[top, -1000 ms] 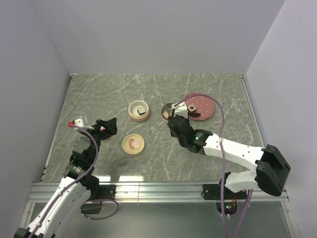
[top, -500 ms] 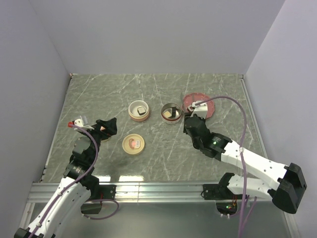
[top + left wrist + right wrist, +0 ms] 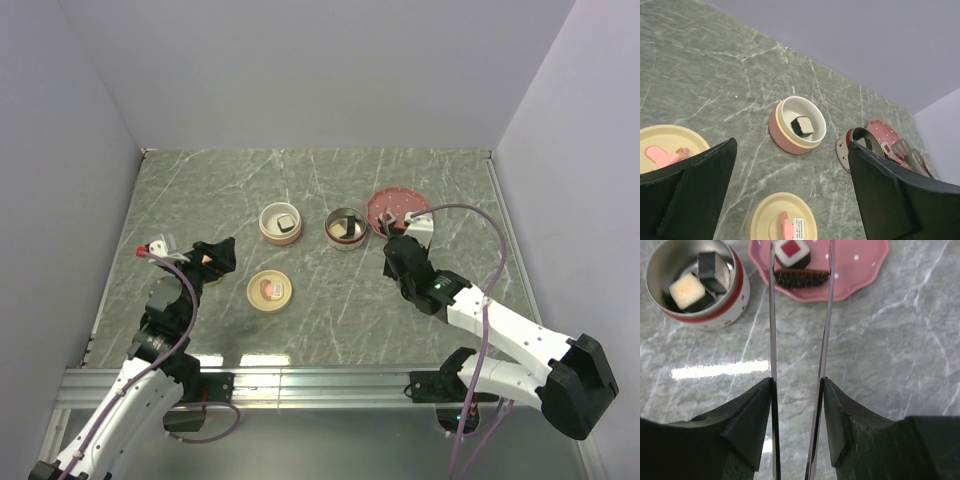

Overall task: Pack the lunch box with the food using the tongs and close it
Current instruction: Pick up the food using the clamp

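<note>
With my right end effector [image 3: 797, 390] clamped on the tongs [image 3: 772, 315], their arms spread astride the red-centred food piece [image 3: 792, 252] on the pink plate [image 3: 860, 270], I'd lower level and squeeze gently; my left end effector [image 3: 795, 190] gapes empty.

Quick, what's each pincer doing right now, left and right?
Left pincer: open, holding nothing.
Right pincer: closed on the tongs.
</note>
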You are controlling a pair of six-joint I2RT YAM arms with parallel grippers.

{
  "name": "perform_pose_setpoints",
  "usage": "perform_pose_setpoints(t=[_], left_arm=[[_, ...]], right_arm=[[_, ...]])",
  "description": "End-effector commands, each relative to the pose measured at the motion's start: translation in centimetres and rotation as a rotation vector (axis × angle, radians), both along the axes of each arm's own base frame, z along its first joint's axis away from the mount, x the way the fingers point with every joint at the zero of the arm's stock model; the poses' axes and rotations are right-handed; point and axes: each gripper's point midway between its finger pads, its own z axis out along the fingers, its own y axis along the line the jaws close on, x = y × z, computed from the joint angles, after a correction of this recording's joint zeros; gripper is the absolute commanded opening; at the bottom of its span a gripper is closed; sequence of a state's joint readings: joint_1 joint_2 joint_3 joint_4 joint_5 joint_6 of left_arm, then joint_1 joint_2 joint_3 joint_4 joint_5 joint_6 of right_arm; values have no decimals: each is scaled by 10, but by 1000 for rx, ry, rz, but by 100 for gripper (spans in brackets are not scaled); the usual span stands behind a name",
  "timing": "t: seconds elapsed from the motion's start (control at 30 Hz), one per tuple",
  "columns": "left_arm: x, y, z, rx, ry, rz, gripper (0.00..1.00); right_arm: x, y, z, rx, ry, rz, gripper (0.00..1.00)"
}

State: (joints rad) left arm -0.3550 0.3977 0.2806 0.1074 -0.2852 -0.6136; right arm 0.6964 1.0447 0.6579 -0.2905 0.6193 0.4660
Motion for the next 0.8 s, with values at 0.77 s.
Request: perform_pose_setpoints(t=[0.77], left_arm=[[-2, -2, 8, -9, -37, -13, 100]], right_arm=[[35, 9, 12, 43, -16, 30, 52]])
